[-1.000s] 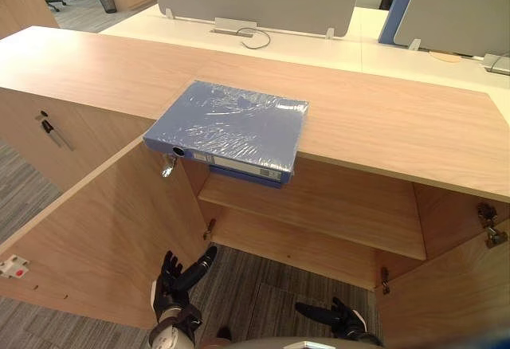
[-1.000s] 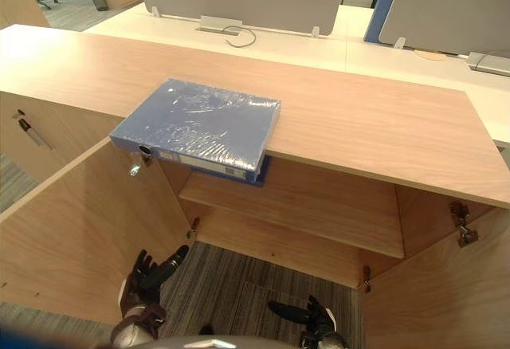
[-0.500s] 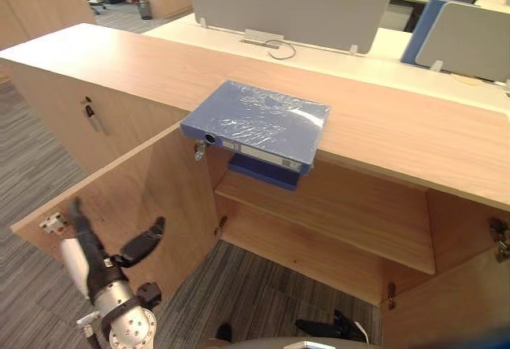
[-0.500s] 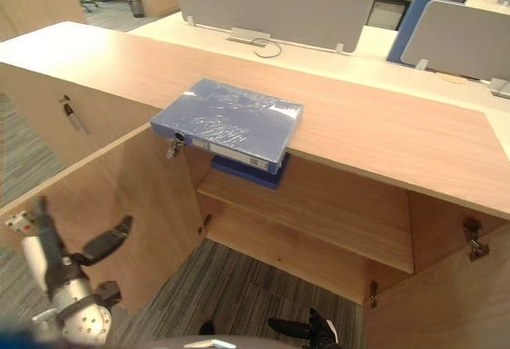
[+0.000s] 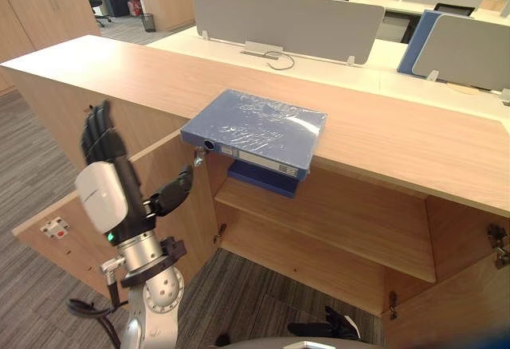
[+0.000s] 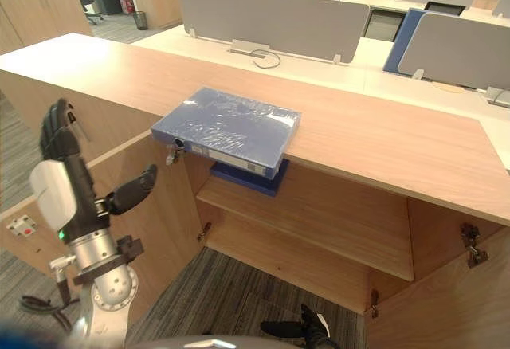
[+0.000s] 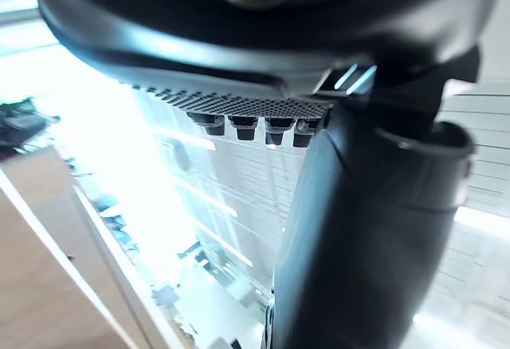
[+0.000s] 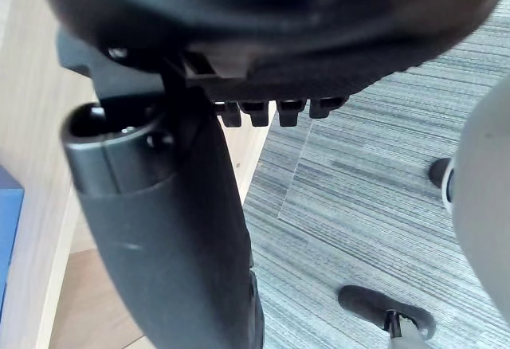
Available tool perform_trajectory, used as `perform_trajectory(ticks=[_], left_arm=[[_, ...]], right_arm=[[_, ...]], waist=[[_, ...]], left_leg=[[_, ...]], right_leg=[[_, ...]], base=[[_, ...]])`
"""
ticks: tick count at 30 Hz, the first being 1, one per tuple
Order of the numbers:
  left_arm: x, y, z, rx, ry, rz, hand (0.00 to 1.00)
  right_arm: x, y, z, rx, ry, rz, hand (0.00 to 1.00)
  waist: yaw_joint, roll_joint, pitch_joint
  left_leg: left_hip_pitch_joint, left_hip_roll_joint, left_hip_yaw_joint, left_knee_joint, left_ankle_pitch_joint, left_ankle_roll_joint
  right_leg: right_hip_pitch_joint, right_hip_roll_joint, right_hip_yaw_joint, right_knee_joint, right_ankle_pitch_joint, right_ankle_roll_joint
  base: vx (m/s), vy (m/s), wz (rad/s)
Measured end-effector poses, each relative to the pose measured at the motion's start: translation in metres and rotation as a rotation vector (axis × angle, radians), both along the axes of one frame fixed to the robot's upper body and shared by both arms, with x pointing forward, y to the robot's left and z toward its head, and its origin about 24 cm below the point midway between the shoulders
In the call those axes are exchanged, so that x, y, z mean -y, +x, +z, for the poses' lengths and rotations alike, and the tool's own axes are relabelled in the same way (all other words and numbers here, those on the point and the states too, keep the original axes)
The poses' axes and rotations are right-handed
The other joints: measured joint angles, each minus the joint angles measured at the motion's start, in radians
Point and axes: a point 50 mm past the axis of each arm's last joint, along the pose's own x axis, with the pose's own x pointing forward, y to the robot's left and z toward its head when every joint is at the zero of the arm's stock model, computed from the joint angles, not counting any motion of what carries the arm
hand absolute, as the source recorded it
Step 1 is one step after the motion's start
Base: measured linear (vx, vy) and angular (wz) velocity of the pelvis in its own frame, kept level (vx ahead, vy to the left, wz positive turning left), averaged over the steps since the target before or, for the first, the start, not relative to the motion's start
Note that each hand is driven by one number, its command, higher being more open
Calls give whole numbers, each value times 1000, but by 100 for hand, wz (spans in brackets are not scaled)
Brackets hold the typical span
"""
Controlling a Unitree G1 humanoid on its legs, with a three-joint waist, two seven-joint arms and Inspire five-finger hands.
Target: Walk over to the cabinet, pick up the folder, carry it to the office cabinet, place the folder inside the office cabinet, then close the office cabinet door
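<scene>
Now that the left robot hand has risen beside the open door, fingers spread, empty, pickup appears imminent; folder lies on the bench edge, overhanging; the right robot hand hangs low, relaxed.

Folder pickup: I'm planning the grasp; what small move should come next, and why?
Probably reach the left hand toward the folder: it lies untouched on the cabinet top, overhanging the front edge; the hand hovers open to its left, the right hand hangs low.
</scene>
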Motion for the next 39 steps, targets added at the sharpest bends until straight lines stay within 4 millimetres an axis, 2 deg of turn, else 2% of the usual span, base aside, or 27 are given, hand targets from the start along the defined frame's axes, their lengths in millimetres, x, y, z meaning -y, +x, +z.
perform_trajectory(ticks=[2, 6, 11, 15, 25, 39], left_arm=[[2, 6, -1, -16, 40, -24, 100], [-6, 19, -28, -174, 149, -60, 100], [-20, 21, -44, -293, 235, -70, 100], [-33, 24, -49, -354, 311, -67, 100], [-57, 40, -40, -376, 431, -15, 100], [-59, 60, -26, -329, 510, 29, 100]], right_arm=[[2, 2, 0, -5, -5, 4, 100], [9, 5, 0, -7, -19, 13, 100], [12, 4, 0, -12, -26, 16, 100], [15, 3, 0, -16, -29, 18, 100], [17, 4, 0, -13, -30, 32, 100], [18, 8, 1, 2, -36, 39, 100]], waist=[[-3, 8, -2], [-18, 24, -2], [-32, 19, 8], [-50, 17, 16], [-54, 19, 27], [-74, 29, 35]], left_leg=[[0, 7, 9, 0, 1, -1], [5, 16, 10, -1, 0, -1], [9, 24, 19, -2, -3, -4], [14, 26, 29, -6, -5, -6], [24, 32, 51, -5, -11, -15], [40, 36, 86, -6, -21, -12]], right_leg=[[-2, 8, 12, -7, 3, -5], [0, 24, 25, -14, 5, -16], [-4, 26, 41, -19, 8, -22], [-4, 26, 54, -23, 13, -24], [-2, 34, 81, -36, 20, -25], [-4, 35, 124, -52, 36, -28]], base=[[16, -44, -14], [11, -51, -8], [-15, -5, -9], [-45, 19, -10], [-19, 7, -7], [-12, 13, -10]])
